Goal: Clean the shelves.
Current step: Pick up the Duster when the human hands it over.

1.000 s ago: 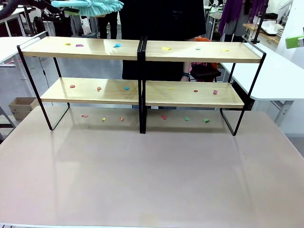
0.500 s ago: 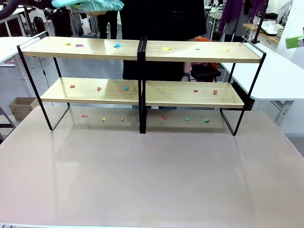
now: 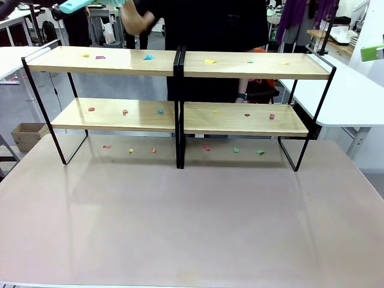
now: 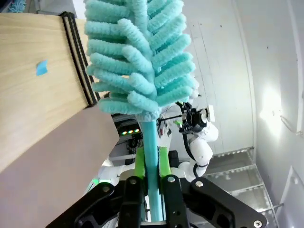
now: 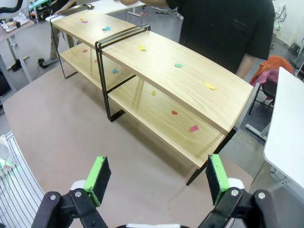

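Firstly, left gripper (image 4: 152,166): both green pads (image 4: 139,164) are pressed flat against the thin teal handle of a duster (image 4: 137,57), clamped low on the stem, with the fluffy head well clear of the fingers. Seen from the front, a bit of the duster (image 3: 75,5) shows high above the left end of the shelves (image 3: 180,63), not touching any board. Right gripper (image 5: 156,178): fingers spread wide, nothing between them, hanging over the table (image 5: 57,128) off the right end of the shelves (image 5: 190,80). The shelves stand across the far half of the table (image 3: 192,228), two racks joined at the middle. Small coloured paper scraps (image 3: 147,57) lie on both tiers and on the tabletop beneath. A person in a dark top stands behind the shelves, one hand (image 3: 137,21) raised near the duster and blurred. Judgement on handling: the boards look hard and smooth and the wire frames thin, so the racks are probably light and could slide under a firm sideways push. If steadying is needed, a black frame upright is the place to hold. The duster head is soft and will give, and the scraps are near weightless, so light strokes along a board should do.
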